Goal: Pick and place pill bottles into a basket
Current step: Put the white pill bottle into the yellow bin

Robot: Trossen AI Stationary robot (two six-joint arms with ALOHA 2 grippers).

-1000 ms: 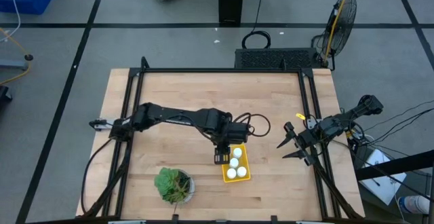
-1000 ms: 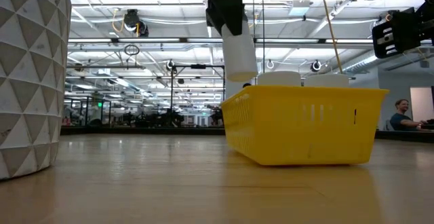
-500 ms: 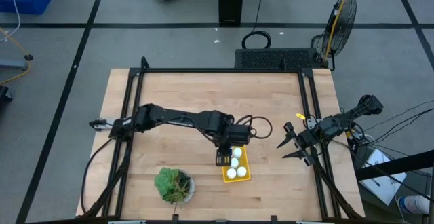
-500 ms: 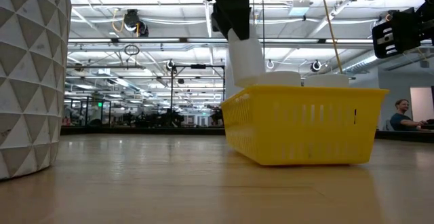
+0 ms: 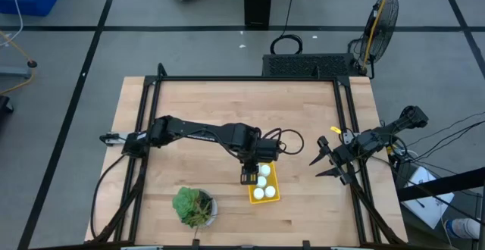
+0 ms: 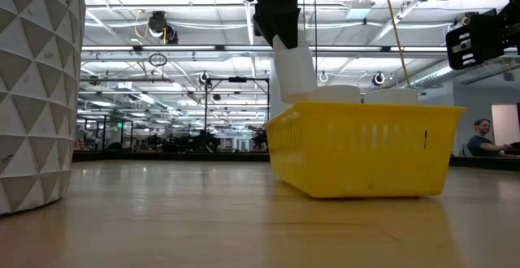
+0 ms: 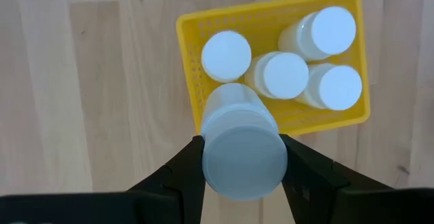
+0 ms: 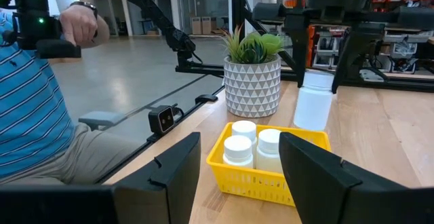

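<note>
The yellow tray (image 5: 264, 195) sits at the table's near middle with several white pill bottles (image 7: 277, 75) standing in it. My left gripper (image 5: 249, 173) hangs over the tray's left side, shut on another white bottle (image 7: 241, 142). The low view shows this bottle (image 6: 294, 69) below the gripper, its lower end hidden behind the tray's rim (image 6: 366, 110). My right gripper (image 5: 322, 167) waits open and empty at the table's right edge, and the tray shows between its fingers in the right wrist view (image 8: 271, 176). My left gripper pinches the bottle's upper end (image 7: 206, 157) between its two fingers (image 7: 302, 170), one on each side. The fingers come from above and point down. The bottle hangs below them, slightly tilted, with its lower end (image 7: 230, 96) at the tray's rim, next to a standing bottle.
A green plant in a white patterned pot (image 5: 193, 207) stands left of the tray near the table's front edge; it looms at the left of the low view (image 6: 36, 97). Black frame rails (image 5: 144, 129) run along the table's sides. A seated person (image 8: 34, 115) is beyond the table.
My left gripper has gone down and a little toward the table's right, over the tray, still shut on the bottle. The bottle's lower end has dropped from above the tray's rim to behind it. In the last half second it has barely moved.
</note>
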